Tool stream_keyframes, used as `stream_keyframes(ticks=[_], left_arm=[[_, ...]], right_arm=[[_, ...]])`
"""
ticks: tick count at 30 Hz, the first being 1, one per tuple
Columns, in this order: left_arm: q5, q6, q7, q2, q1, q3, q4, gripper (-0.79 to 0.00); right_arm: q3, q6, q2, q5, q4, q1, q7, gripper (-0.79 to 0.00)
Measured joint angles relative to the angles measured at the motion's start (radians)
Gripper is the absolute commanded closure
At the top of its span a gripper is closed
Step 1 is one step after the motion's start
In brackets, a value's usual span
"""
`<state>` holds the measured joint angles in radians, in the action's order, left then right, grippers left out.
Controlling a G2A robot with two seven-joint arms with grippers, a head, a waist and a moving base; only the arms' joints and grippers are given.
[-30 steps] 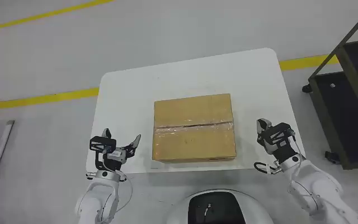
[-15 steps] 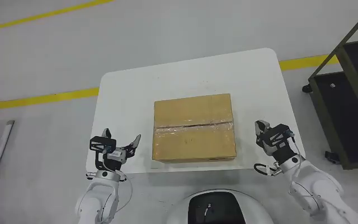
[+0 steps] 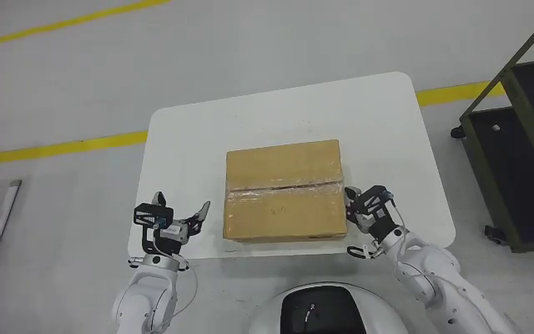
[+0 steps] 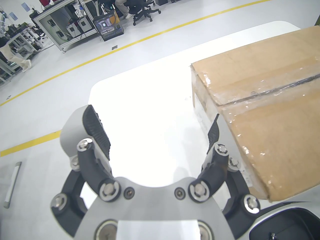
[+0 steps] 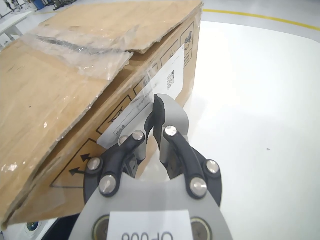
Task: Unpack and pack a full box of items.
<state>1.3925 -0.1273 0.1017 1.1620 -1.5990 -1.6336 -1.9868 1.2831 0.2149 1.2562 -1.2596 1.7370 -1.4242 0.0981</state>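
Observation:
A closed cardboard box [image 3: 284, 190] sits mid-table, its top seam covered with torn clear tape. In the right wrist view the box [image 5: 62, 76] has its flap edges slightly lifted at the near end, and a white label is stuck on its side. My right gripper [image 3: 365, 199] is against the box's right side near the front corner, and its fingers [image 5: 157, 111] are shut with nothing between them beside the label. My left gripper [image 3: 181, 204] stands open over the table's front left, a short gap from the box [image 4: 262, 101], with bare table between its fingers [image 4: 96, 128].
The white table [image 3: 192, 142] has free room to the left, right and behind the box. A dark metal rack [image 3: 501, 150] stands off the table's right side. Yellow lines run across the floor beyond the table.
My right gripper has moved left from the table's right edge to the box's side and has stayed shut. The box has shifted slightly left. The left arm has kept still.

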Motion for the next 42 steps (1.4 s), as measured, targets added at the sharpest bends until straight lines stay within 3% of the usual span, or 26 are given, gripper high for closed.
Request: stream_keyframes(ticks=[8, 15, 17, 18, 19, 21, 23, 24, 29, 35, 42], left_arm=[[0.0, 0.0, 0.0, 0.0, 0.0, 0.0, 0.0, -0.785], [-0.024, 0.047, -0.02, 0.003, 0.034, -0.023, 0.003, -0.785], [-0.029, 0.06, -0.02, 0.004, 0.05, -0.032, 0.004, -0.566], [-0.035, 0.068, -0.014, 0.004, 0.062, -0.037, 0.002, -0.354], [-0.042, 0.073, -0.006, 0.005, 0.072, -0.039, -0.003, -0.234], [-0.068, 0.079, 0.013, 0.006, 0.099, -0.037, -0.028, -0.102], [-0.089, 0.066, 0.028, 0.007, 0.124, -0.023, -0.057, -0.055], [-0.093, 0.046, 0.037, 0.007, 0.139, -0.008, -0.075, -0.086], [-0.133, -0.033, 0.06, 0.011, 0.187, 0.087, -0.123, -0.785], [-0.087, -0.065, 0.08, 0.02, 0.245, 0.239, -0.124, -0.785], [-0.089, -0.065, 0.081, 0.02, 0.245, 0.242, -0.123, -0.785]], right_arm=[[-0.052, 0.035, 0.006, -0.015, -0.051, 0.055, -0.001, 0.0], [0.007, -0.01, 0.0, -0.012, -0.012, 0.02, -0.016, 0.0], [0.031, -0.009, -0.005, -0.024, 0.003, 0.007, -0.012, 0.0], [0.046, -0.01, -0.007, -0.031, 0.013, -0.001, -0.011, 0.0], [0.057, -0.01, -0.009, -0.032, 0.021, -0.008, -0.012, 0.0], [0.083, -0.006, -0.012, -0.028, 0.04, -0.024, -0.014, 0.0], [0.106, -0.002, -0.015, -0.023, 0.057, -0.038, -0.017, 0.0], [0.12, 0.001, -0.017, -0.024, 0.067, -0.046, -0.018, 0.0], [0.169, 0.012, -0.024, -0.026, 0.088, -0.069, -0.025, 0.0], [0.202, 0.031, -0.029, -0.022, 0.086, -0.081, -0.033, 0.0], [0.212, 0.041, -0.031, -0.008, 0.078, -0.091, -0.048, 0.0]])
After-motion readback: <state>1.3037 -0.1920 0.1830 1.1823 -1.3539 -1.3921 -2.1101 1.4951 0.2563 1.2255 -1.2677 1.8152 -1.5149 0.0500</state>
